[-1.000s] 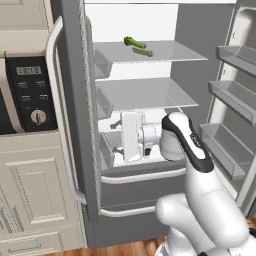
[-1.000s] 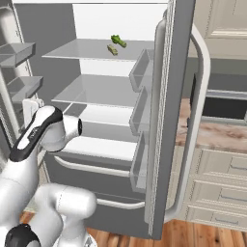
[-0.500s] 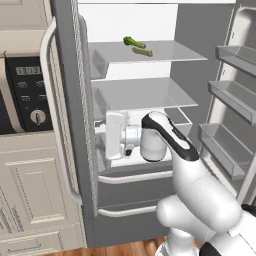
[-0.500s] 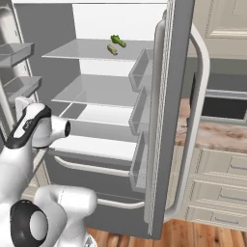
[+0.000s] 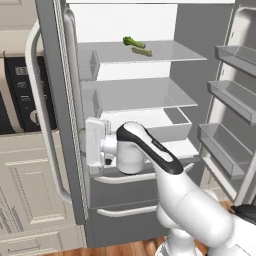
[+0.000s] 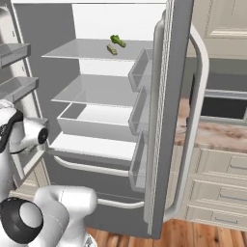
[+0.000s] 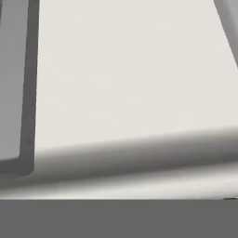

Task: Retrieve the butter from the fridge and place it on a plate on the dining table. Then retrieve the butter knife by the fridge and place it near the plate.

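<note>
Compared with a second ago, the arm has swung across the open fridge (image 5: 67, 125). In the left base view the claw (image 5: 95, 145) was in front of the middle of the lower shelves. It now sits toward 9 o'clock of the picture, close against the inner edge of the left door. In the right base view the wrist has drawn off the same way, toward 9 o'clock, and the lower shelves (image 6: 91, 144) that it covered before are now bare to view. The food on the top shelf (image 5: 170, 50) lies where it did in the earlier pictures, but the fridge's left door has swung wider open in the left base view.

The claw's jaws stand at almost their full spread, a shade narrower than a second ago. Nothing is seen between them. The hand view looks onto a pale flat surface with a grey edge at 9 o'clock, and which part of the fridge that is cannot be told.

The butter (image 5: 142, 51) is a small slim stick of dull yellowish colour, lying flat on the top shelf. It is toward 12 o'clock of the left base view. It lies just beside the green leafy vegetable (image 5: 131, 42), at about 5 o'clock of it; whether the two touch cannot be told. In the right base view the butter (image 6: 112, 49) sits at about 7 o'clock of the vegetable (image 6: 117, 41). It is well apart from the claw, two shelves above it, and untouched.

Both fridge doors stand open, with the left door's long pale handle (image 5: 44, 125) at 9 o'clock of the left base view.
</note>
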Robot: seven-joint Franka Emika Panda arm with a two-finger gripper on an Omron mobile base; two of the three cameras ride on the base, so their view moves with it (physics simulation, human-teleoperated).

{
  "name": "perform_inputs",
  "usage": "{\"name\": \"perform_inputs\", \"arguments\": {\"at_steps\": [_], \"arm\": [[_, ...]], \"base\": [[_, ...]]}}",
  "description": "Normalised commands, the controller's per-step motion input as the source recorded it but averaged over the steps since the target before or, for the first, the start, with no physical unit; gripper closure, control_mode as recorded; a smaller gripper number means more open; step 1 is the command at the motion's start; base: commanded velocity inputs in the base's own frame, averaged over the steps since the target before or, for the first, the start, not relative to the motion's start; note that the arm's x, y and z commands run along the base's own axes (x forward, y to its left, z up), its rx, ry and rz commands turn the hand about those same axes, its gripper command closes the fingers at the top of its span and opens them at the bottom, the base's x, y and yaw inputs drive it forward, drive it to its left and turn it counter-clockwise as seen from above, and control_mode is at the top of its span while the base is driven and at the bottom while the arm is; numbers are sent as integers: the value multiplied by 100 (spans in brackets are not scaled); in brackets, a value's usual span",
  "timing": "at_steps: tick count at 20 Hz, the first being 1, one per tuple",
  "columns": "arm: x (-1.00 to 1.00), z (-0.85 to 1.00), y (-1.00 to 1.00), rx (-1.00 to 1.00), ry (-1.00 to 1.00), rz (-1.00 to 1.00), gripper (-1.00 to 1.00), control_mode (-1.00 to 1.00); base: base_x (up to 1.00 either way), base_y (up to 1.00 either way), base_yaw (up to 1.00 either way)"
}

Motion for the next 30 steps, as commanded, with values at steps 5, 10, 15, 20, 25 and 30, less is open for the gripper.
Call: {"name": "perform_inputs", "arguments": {"at_steps": [5,10,15,20,25,30], "arm": [[1,27,14,-18,24,-5,-100,-100],[-3,21,-39,-28,32,-5,-100,-100],[-17,0,-96,-40,14,-4,-100,-100],[-3,0,-100,-55,15,-2,-100,-100],[1,0,-96,-69,25,0,-100,-100],[0,-1,-75,-73,14,10,-100,-100]], "base": [[0,0,0],[0,0,0],[0,0,0],[0,0,0],[0,0,0],[0,0,0]]}}
